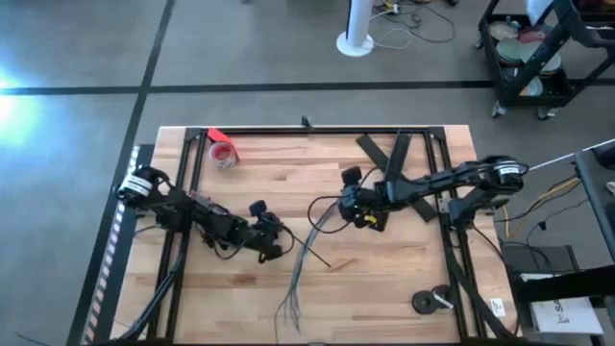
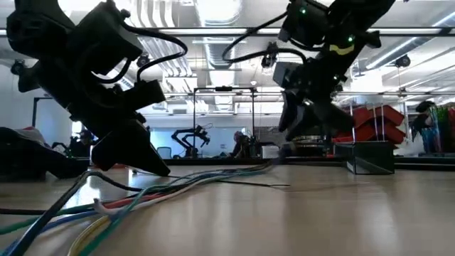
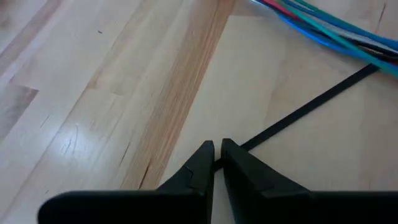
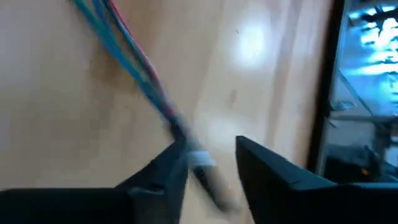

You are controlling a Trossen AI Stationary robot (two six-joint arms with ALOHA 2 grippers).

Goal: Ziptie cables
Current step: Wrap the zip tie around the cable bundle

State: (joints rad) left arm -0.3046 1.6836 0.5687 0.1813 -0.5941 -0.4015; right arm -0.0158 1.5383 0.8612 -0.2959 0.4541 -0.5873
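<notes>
Cables (image 1: 306, 252) lie in a loose bundle near the middle of the butcher-block table (image 1: 404, 279), fanning out into pale free ends toward the near edge and curving up toward the right arm. They look light, limp and springy, so the strands will likely splay unless gathered; the best hold seems to be where they run tight together, not at the fanned ends. Crossing beneath them lies the ziptie (image 3: 308, 106), a thin dark strip, flat on the wood. It should be stiff enough to keep its line but slick and hard to lift off the surface; its end is the sensible place to take it.

The left gripper (image 3: 214, 163) sits low over the table, its fingers pressed nearly together on the ziptie's near end, pinching it. The right gripper (image 4: 208, 163) hovers above the bundle's upper end, jaws spread, with the strand tips between them but not clamped.

Farther out, wide flat black strips (image 1: 399, 168) cross behind the right arm, a red tape roll (image 1: 222, 150) sits near the far left corner, and two dark round pieces (image 1: 432, 300) rest at the near right. None blocks the work.
</notes>
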